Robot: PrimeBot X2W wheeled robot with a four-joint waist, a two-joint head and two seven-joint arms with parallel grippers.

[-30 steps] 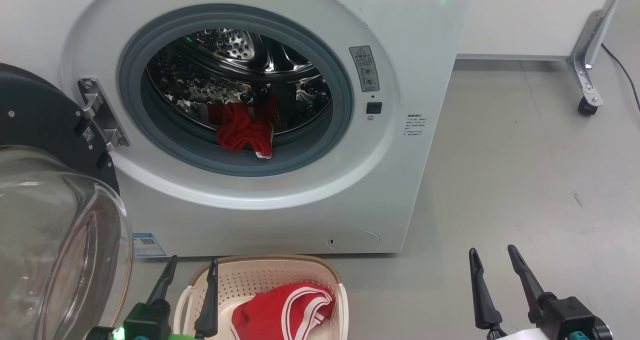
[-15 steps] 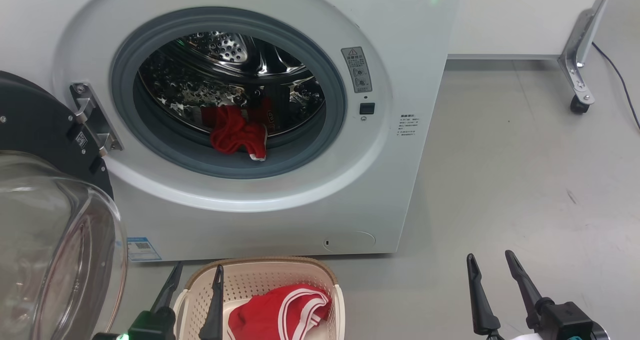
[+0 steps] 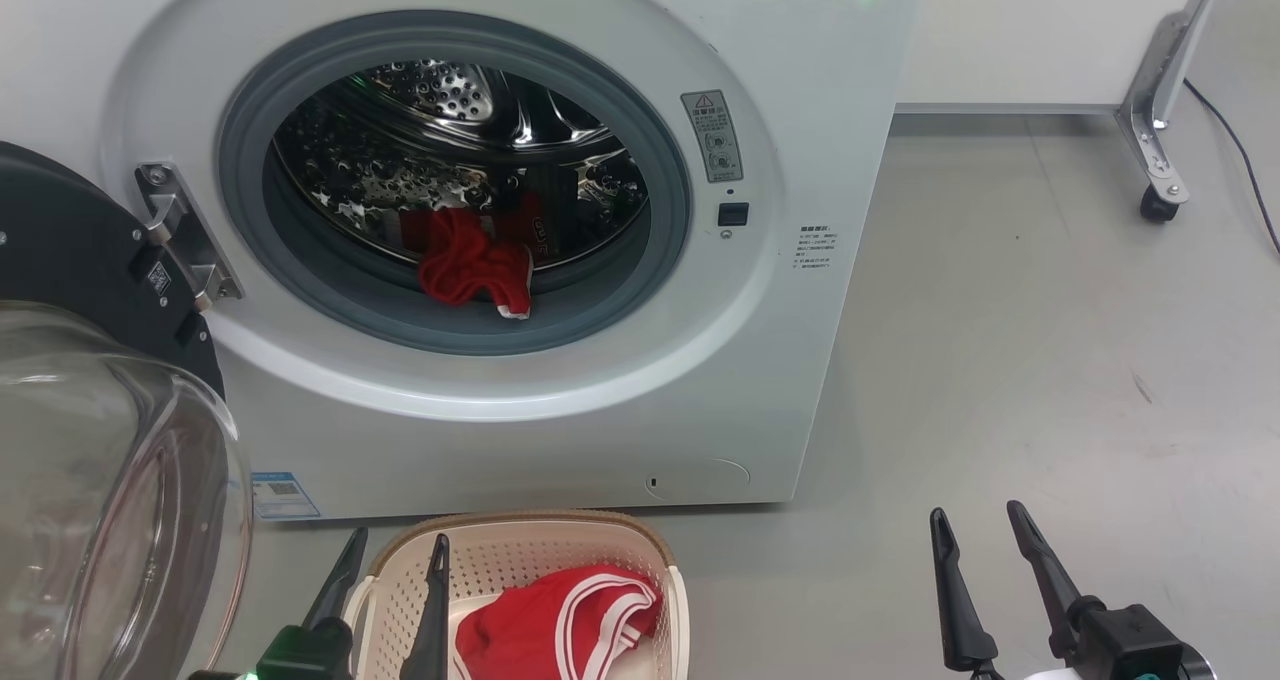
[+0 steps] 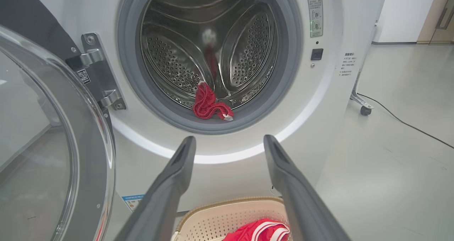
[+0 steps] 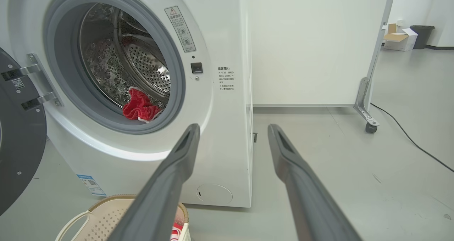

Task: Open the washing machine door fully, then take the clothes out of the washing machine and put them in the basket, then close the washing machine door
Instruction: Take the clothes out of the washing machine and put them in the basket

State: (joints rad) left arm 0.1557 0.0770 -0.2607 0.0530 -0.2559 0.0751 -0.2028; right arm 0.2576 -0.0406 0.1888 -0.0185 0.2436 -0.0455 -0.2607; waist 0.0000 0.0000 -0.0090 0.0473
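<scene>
Bright, even indoor light, with a soft shadow on the floor (image 3: 1000, 360) beside the washing machine (image 3: 600, 440). Glare sparkles on its steel drum (image 3: 440, 130); the washing machine door (image 3: 100, 480) glass carries pale reflections. Wrist views bow straight lines near their edges

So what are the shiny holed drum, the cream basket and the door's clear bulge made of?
The shiny perforated drum looks like polished steel: mirror-like reflections. The cream basket with brown rim looks like matt moulded plastic: even punched holes. The door's clear bulging bowl is probably glass, glossy with highlights, though clear plastic is possible.
</scene>
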